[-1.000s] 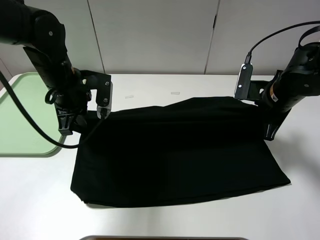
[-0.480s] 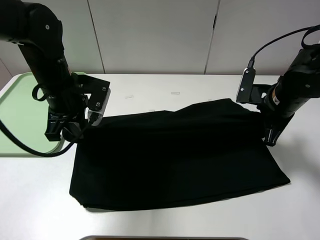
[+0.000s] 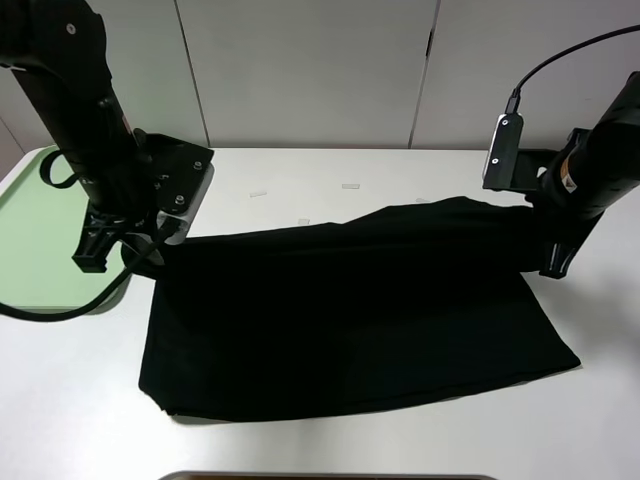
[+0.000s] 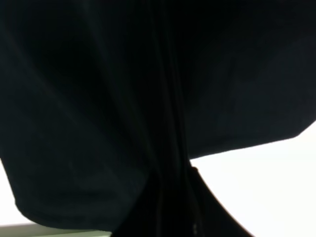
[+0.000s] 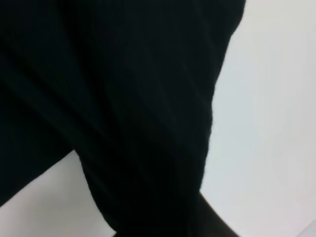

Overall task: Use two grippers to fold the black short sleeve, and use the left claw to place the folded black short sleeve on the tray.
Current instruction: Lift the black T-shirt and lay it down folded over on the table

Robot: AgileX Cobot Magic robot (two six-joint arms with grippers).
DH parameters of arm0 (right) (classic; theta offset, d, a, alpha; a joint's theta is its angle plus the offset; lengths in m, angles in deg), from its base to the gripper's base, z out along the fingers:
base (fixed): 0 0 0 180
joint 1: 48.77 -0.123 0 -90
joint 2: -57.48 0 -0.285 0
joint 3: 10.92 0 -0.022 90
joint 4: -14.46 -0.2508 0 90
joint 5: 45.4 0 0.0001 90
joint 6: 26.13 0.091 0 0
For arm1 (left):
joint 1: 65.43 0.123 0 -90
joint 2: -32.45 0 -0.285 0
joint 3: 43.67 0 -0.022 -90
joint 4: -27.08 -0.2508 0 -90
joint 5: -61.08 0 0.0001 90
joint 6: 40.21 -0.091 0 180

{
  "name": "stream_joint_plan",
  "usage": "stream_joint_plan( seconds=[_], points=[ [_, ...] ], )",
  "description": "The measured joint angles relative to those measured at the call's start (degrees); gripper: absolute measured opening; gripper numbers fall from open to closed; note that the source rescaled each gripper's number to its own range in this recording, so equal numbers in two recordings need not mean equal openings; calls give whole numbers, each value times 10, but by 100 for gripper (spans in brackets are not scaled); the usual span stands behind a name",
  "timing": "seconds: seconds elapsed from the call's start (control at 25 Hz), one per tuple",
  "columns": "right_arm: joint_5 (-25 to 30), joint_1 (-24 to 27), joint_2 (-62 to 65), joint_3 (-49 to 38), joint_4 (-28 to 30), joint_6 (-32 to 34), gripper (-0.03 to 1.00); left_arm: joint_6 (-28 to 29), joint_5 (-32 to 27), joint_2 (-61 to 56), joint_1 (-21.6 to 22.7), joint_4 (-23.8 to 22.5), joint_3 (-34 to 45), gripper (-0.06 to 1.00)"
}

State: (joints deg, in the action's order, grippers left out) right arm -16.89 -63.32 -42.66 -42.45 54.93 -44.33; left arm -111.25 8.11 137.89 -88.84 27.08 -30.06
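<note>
The black short sleeve [image 3: 350,320] lies spread across the white table, its far edge raised and stretched between the two claws. At the far left corner of the cloth, beside the tray [image 3: 30,230], the left claw [image 3: 158,248] is shut on it. My right gripper [image 3: 535,245] is shut on the far right corner. Both sets of fingers are mostly hidden by cloth. Black fabric [image 4: 123,98] fills the left wrist view, hanging in folds with white table below it. The right wrist view likewise shows draped black fabric [image 5: 123,108] over white table.
Small white tape strips [image 3: 258,193] [image 3: 350,186] lie on the table behind the shirt. The mint-green tray sits at the left table edge. White cabinet panels stand behind. A dark object edge [image 3: 330,477] shows at the bottom of the exterior view.
Both arms have risen and moved outward, the left one leftwards and the right one rightwards. The shirt's far edge has been pulled tighter and its left corner dragged left.
</note>
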Motion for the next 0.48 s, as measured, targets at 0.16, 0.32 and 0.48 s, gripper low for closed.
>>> stream_joint_plan(
  seconds=[0.16,0.32,0.48],
  points=[
    [4,0,5,-2,-17,-2,0,-5,-12,-1,0,13,-1,1],
    [9,0,7,-34,-58,-40,0,-7,-23,-1,1,23,2,1],
    [14,0,7,-53,-87,-92,0,-26,-37,-1,1,54,14,1]
  ],
)
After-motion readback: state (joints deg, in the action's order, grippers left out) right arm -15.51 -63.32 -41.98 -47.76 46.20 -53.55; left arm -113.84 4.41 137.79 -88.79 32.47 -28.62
